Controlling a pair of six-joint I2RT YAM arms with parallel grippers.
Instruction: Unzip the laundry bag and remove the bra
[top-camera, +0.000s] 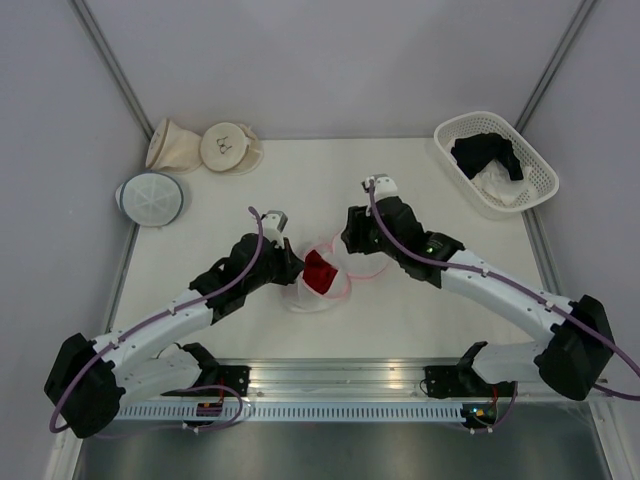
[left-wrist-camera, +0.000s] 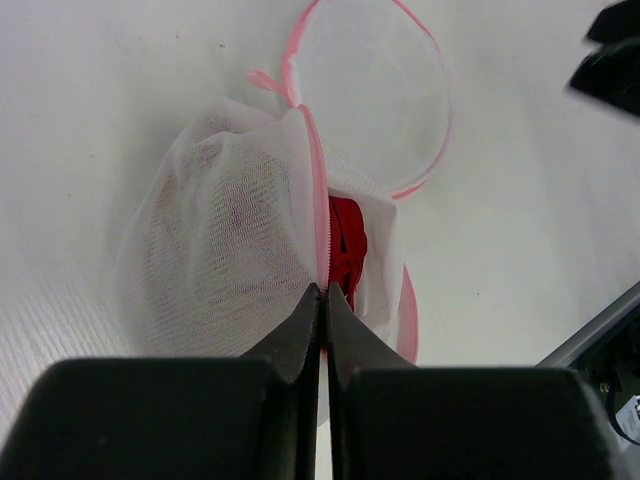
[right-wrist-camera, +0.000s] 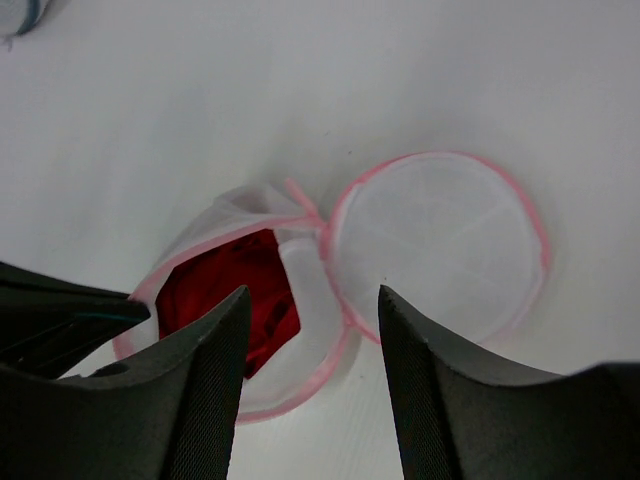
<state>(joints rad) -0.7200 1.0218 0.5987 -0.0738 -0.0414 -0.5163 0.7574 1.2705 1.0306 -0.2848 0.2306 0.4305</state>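
The laundry bag (top-camera: 312, 291) lies mid-table, unzipped, its round pink-rimmed lid (top-camera: 366, 264) flipped open to the right. The red bra (top-camera: 321, 272) shows inside the opening. My left gripper (top-camera: 292, 262) is shut on the bag's pink zipper rim (left-wrist-camera: 322, 262) at its left side, with the bra (left-wrist-camera: 347, 245) just beyond the fingertips. My right gripper (top-camera: 352, 240) is open above the lid's hinge. In the right wrist view its fingers (right-wrist-camera: 215, 345) straddle the bag wall, with the bra (right-wrist-camera: 232, 290) to the left and the lid (right-wrist-camera: 440, 240) to the right.
A white basket (top-camera: 496, 160) with a black garment (top-camera: 487, 152) and white cloth stands at the back right. Two beige round pouches (top-camera: 205, 146) and a white mesh pouch with grey-blue rim (top-camera: 150, 198) lie at the back left.
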